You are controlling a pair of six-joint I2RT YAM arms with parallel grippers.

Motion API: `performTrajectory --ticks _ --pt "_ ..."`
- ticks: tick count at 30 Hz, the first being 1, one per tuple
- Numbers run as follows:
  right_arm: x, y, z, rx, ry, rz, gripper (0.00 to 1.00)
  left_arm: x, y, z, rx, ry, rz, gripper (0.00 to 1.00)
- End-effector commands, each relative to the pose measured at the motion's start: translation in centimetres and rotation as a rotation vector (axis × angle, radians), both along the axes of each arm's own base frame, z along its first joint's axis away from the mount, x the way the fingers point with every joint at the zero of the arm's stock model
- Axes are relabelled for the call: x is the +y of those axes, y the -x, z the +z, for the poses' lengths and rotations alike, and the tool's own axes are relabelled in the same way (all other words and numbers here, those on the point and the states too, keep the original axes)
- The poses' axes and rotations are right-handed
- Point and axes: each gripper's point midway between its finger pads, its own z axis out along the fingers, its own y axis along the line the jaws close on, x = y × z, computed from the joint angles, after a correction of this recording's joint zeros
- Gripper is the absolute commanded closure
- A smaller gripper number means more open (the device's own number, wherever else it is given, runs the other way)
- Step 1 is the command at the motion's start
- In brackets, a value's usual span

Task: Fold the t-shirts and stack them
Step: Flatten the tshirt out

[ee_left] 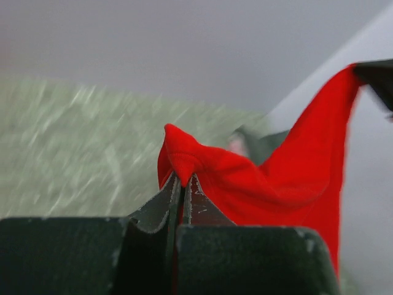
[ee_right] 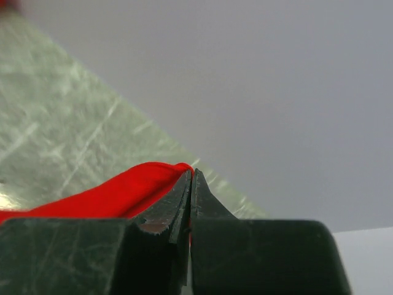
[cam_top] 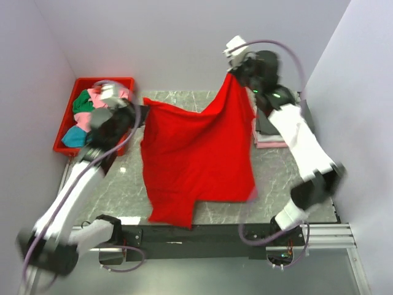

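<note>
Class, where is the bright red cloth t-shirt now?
In the top view, the bright red cloth t-shirt hangs above the middle of the marble table, upper corners clamped in both arms' jaws, right of the red plastic bin.

We identify the tabletop as a grey-green, marble-patterned slab filling the centre of the top view, with a dark rail along its lower edge. Both wrist views show the same veined surface, blurred. A red t-shirt covers the middle of the slab in the top view; we cannot tell whether its lower hem rests on the surface. At the right edge of the frame, a folded pile with a pink lower layer lies flat on the slab. At the upper left, a red bin sits at the slab's left border. We cannot confirm that it stands on the slab.
</note>
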Motion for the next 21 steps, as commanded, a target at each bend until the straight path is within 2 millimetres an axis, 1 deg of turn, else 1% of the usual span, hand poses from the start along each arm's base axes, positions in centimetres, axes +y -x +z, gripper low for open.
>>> performTrajectory --ticks 1,2,3,4,5,6,7,8,9,10,11,12,13,14,15,16,17,18,19,20,21 --pt "-0.2 -5.1 -2.3 -0.010 -0.027 -0.064 1.00 1.8 -6.1 -8.8 0.206 0.001 0.153 1.00" --pt "0.5 -7.8 -6.7 0.069 -0.005 -0.076 1.00 1.9 -7.4 -10.6 0.252 -0.001 0.166 1.00" --pt "0.8 -9.1 -8.5 0.100 0.003 -0.084 0.97 2.0 -9.3 -15.6 0.377 -0.019 0.186 1.00" --pt "1.2 -10.4 -8.1 0.091 -0.005 -0.092 0.85 3.0 -11.2 -16.1 0.402 -0.014 0.217 0.99" --pt "1.0 -12.4 -13.4 0.199 0.039 -0.153 0.69 3.4 -12.4 -17.6 0.447 -0.024 0.230 0.88" --pt "1.0 -13.2 -14.7 0.236 0.045 -0.174 0.40 3.6 -13.0 -22.4 0.592 -0.073 0.232 0.75" --pt "1.0 -14.1 -11.8 0.194 0.014 -0.189 0.35 3.6 -15.1 -20.2 0.560 -0.069 0.217 0.66" --pt "0.9 -14.0 -14.9 0.300 0.027 -0.209 0.33 3.5 -15.6 -19.9 0.565 -0.086 0.209 0.50" --pt "0.8 -13.4 -15.0 0.336 0.012 -0.192 0.30 3.2 -16.2 -17.8 0.513 -0.102 0.189 0.43" --pt "0.7 -12.9 -15.5 0.357 0.009 -0.168 0.29 2.9 -16.2 -16.4 0.472 -0.104 0.173 0.32" --pt "0.1 -11.1 -12.5 0.315 -0.006 -0.141 0.27 2.8 -15.9 -14.9 0.436 -0.108 0.160 0.11" --pt "0.9 -8.8 -16.8 0.422 0.017 -0.030 0.26 2.7 -15.1 -12.5 0.381 -0.112 0.145 0.05" --pt "0.5 -6.1 -13.6 0.357 0.055 0.045 0.25 2.2 -14.0 -11.8 0.381 -0.110 0.105 0.03" --pt "0.9 -3.9 -14.6 0.386 0.091 0.137 0.24 1.8 -13.2 -11.1 0.373 -0.103 0.078 0.02" --pt "0.9 -1.5 -15.4 0.414 0.137 0.221 0.23 1.5 -11.1 -10.6 0.373 -0.090 0.044 0.02" --pt "0.8 1.6 -19.0 0.478 0.219 0.354 0.24 1.2 -9.8 -11.0 0.389 -0.076 0.020 0.02" --pt "0.0 5.2 -18.6 0.486 0.258 0.420 0.25 0.4 -8.1 -11.5 0.408 -0.054 -0.033 0.03" --pt "-0.8 8.3 -21.6 0.557 0.302 0.492 0.27 0.3 -5.3 -13.1 0.454 -0.015 -0.053 0.04" --pt "-2.1 11.4 -21.7 0.541 0.354 0.591 0.27 0.0 -3.8 -13.9 0.469 0.012 -0.076 0.06" --pt "-3.0 13.0 -22.8 0.560 0.371 0.621 0.27 -0.9 -1.9 -14.7 0.493 0.049 -0.137 0.08" --pt "-3.9 15.2 -25.0 0.611 0.383 0.660 0.27 -1.1 1.0 -17.0 0.554 0.111 -0.146 0.12"
